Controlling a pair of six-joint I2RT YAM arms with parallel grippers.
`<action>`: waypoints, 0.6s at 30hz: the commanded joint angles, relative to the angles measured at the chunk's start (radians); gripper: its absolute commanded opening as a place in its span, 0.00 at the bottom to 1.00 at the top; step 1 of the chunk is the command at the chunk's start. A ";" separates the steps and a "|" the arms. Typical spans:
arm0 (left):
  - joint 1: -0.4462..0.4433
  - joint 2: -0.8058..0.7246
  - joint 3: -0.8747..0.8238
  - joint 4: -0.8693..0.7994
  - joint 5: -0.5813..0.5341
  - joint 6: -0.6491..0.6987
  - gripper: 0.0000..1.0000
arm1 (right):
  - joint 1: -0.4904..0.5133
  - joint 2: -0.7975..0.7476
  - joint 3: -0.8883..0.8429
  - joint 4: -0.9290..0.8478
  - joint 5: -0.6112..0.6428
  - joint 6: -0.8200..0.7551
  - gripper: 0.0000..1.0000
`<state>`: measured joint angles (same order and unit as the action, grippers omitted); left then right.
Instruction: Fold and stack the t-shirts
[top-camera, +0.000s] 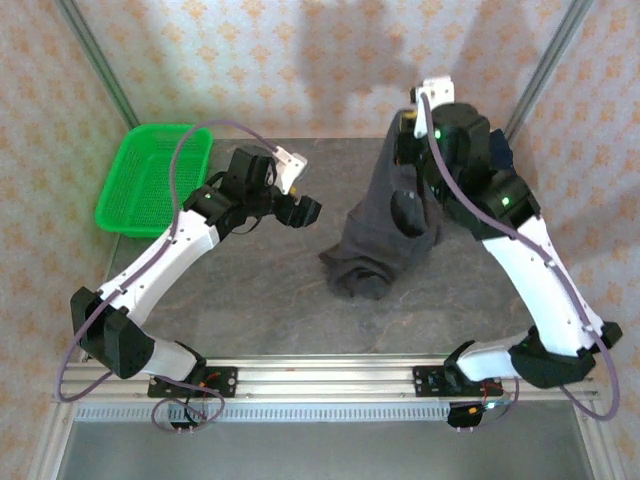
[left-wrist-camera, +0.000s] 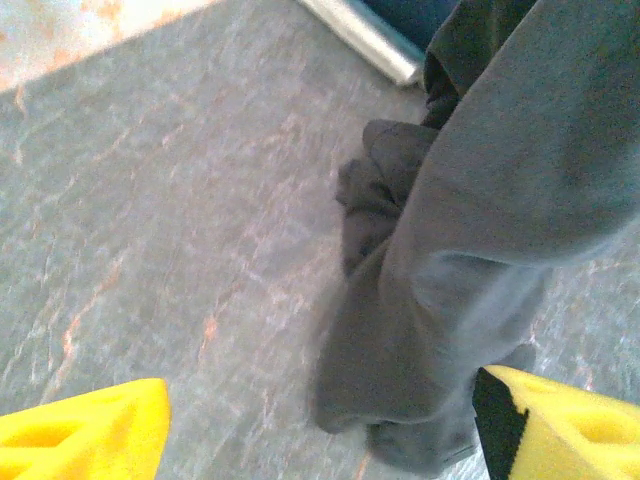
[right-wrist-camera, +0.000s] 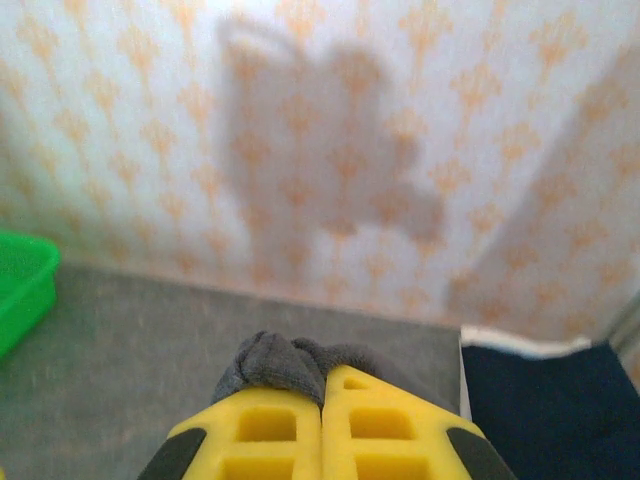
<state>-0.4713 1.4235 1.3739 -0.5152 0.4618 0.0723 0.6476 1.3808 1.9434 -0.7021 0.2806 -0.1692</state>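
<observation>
The right fingers (right-wrist-camera: 265, 425) pinched only a bunch of the dark t-shirt (right-wrist-camera: 280, 362) hanging below, so it could slip; left fingers (left-wrist-camera: 85, 430) stood apart.

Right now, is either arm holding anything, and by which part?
The right gripper is shut on the dark charcoal t-shirt, pinching a bunched fold at its raised end. The left gripper holds nothing.

Light was bright and diffuse. A soft grey shadow (right-wrist-camera: 330, 170) fell on the patterned wall (right-wrist-camera: 120, 120). Left wrist view was smeared; worktop (left-wrist-camera: 150, 220) veining looked blurred.
</observation>
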 joint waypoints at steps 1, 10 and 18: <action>0.003 -0.041 0.004 0.084 0.008 -0.029 0.80 | 0.000 0.127 0.178 0.004 -0.078 0.015 0.00; 0.011 -0.102 -0.141 0.131 -0.154 -0.132 0.84 | 0.007 0.425 0.475 -0.145 -0.071 0.135 0.00; -0.183 -0.050 -0.303 0.291 -0.228 -0.206 0.94 | -0.019 0.490 0.474 -0.215 0.130 0.167 0.00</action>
<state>-0.6041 1.3331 1.1011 -0.3172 0.2859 -0.0814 0.6464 1.8935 2.4069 -0.8917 0.2844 -0.0479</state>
